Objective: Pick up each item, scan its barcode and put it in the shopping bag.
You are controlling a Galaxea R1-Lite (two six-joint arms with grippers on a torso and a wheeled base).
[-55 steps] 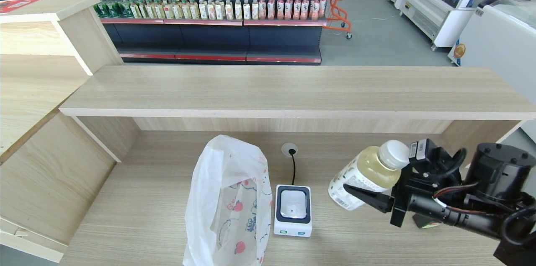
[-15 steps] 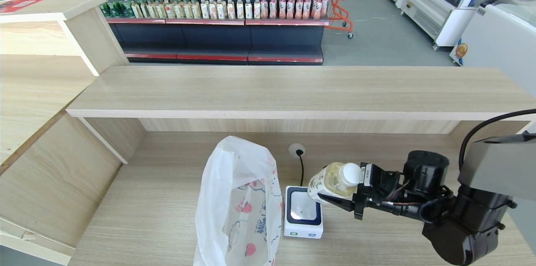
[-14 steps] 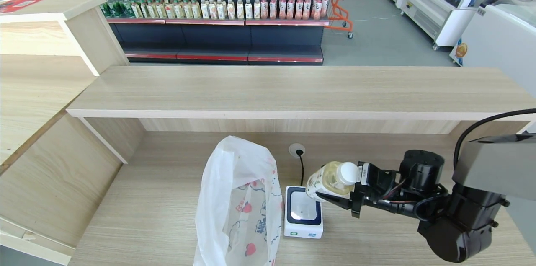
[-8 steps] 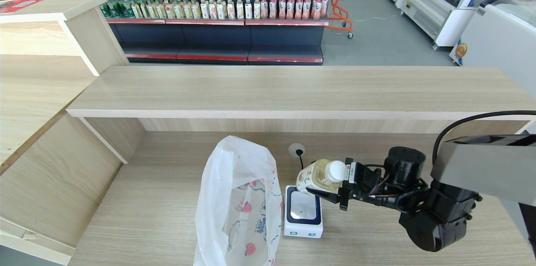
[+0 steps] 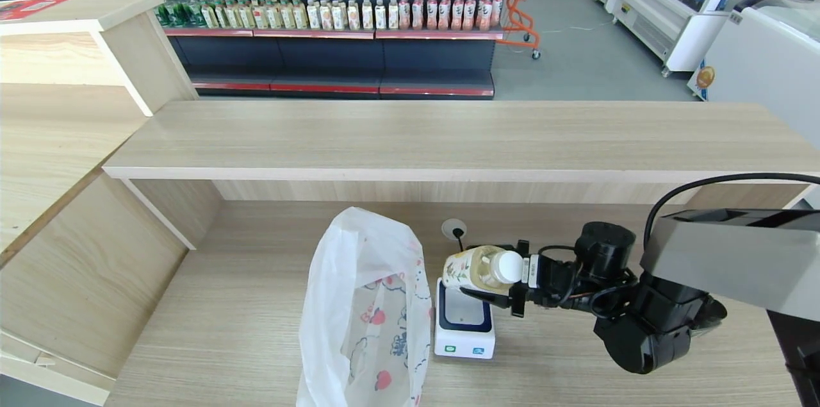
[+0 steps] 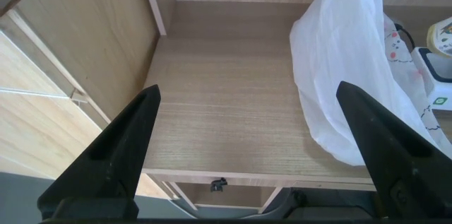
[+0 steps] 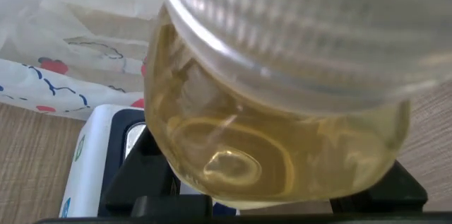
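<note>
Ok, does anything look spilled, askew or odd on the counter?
Nothing stands out. The right end effector holds the white-capped plastic bottle of yellow drink on its side over the white box scanner, with no spill visible. The white printed plastic shopping bag stands upright beside the scanner on the wooden counter.

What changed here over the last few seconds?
The right gripper, keeping its hold, carried the bottle leftward from the robot's right until it hangs over the scanner, tipped nearer to level. The shopping bag and scanner stayed put.
</note>
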